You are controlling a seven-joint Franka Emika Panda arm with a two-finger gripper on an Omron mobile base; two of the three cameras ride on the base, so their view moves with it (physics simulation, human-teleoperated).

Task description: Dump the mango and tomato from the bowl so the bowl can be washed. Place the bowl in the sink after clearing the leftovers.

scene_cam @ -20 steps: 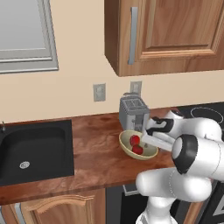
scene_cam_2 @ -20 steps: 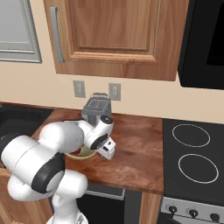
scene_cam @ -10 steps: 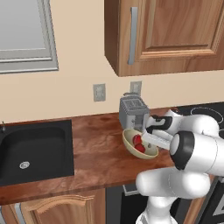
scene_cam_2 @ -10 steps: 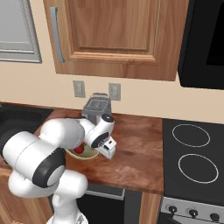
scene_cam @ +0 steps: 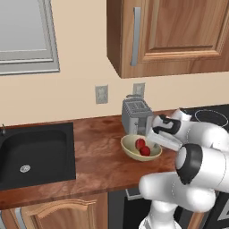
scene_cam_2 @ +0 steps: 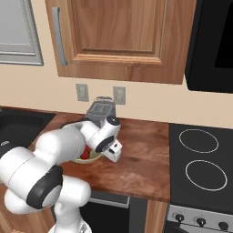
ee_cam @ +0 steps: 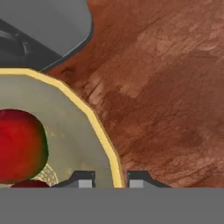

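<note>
pincer nipped onto the bowl's rim on the worktop; red fruit inside; no writing legible.

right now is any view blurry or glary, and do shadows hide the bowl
Left base view: sharp and evenly lit, the pale olive shallow bowl with its red fruit plain beside the silver toaster. Right base view: sharp too, but the white arm covers most of the bowl. Hand view: soft and coarse up close; the gripper straddles the bowl's rim, with faint shade on the brown wooden counter.
</note>
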